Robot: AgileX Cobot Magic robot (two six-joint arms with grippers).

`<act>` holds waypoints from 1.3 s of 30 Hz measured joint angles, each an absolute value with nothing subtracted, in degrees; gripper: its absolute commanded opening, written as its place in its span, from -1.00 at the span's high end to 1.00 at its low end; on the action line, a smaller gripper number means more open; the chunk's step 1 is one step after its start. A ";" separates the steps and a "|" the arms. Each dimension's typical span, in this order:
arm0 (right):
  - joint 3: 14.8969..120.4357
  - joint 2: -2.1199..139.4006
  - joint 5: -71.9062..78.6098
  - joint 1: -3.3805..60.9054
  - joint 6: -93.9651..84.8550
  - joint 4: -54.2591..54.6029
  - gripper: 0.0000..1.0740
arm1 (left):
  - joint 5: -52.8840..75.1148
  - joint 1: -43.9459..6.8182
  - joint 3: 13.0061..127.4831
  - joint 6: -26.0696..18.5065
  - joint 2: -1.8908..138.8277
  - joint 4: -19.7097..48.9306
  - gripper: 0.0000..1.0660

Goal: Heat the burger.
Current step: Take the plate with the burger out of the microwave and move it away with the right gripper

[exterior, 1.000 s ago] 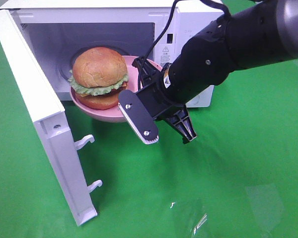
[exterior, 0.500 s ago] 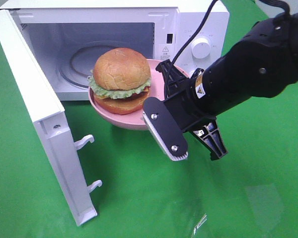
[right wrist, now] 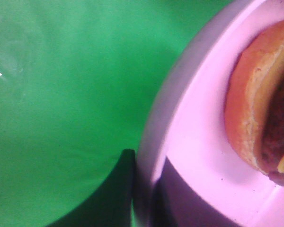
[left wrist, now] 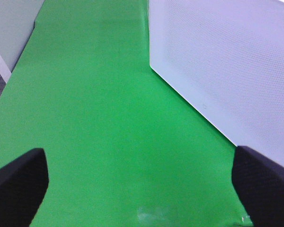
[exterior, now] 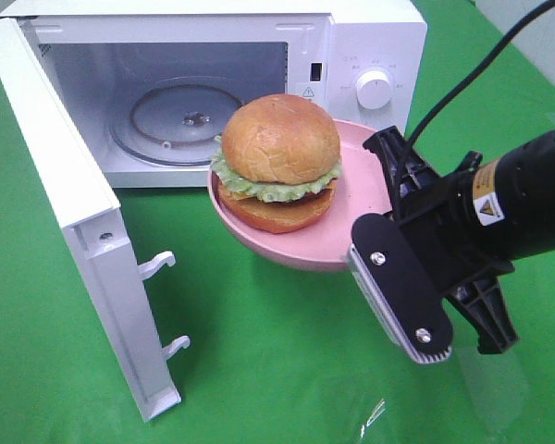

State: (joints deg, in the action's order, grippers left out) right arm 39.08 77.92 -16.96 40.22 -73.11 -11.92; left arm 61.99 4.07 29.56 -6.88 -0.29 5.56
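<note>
Your burger (exterior: 279, 153) sits on the pink plate (exterior: 350, 225), now held in the air in front of the microwave (exterior: 351, 55) opening, over the green cloth (exterior: 259, 370); a second ago it was just inside the cavity mouth, and half a second ago at the threshold. The glass turntable (exterior: 187, 120) is bare. Your right gripper (exterior: 388, 217) is clamped on the plate's near rim, one finger above and one below, and the arm has drawn back toward the right of the high view. The microwave door (exterior: 74, 222) stands swung wide open. The right wrist view adds the rim pinched between the fingers (right wrist: 118, 189) and the burger's bottom bun up close. The left wrist view shows only the left gripper (left wrist: 142, 182) spread wide and empty above the cloth, beside a white perforated panel (left wrist: 227, 66).
</note>
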 measured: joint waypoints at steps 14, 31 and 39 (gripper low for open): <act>30.02 63.71 -24.52 40.22 -68.58 -11.92 1.00 | 61.99 4.07 29.56 -6.88 -0.29 5.56 -0.83; 27.39 52.88 -39.59 40.22 -44.75 -21.83 1.00 | 61.99 4.07 29.56 -6.88 -0.29 5.56 -0.83; 27.33 52.88 -45.66 40.22 -27.90 -27.16 1.00 | 61.99 4.07 29.56 -6.88 -0.29 5.56 -0.83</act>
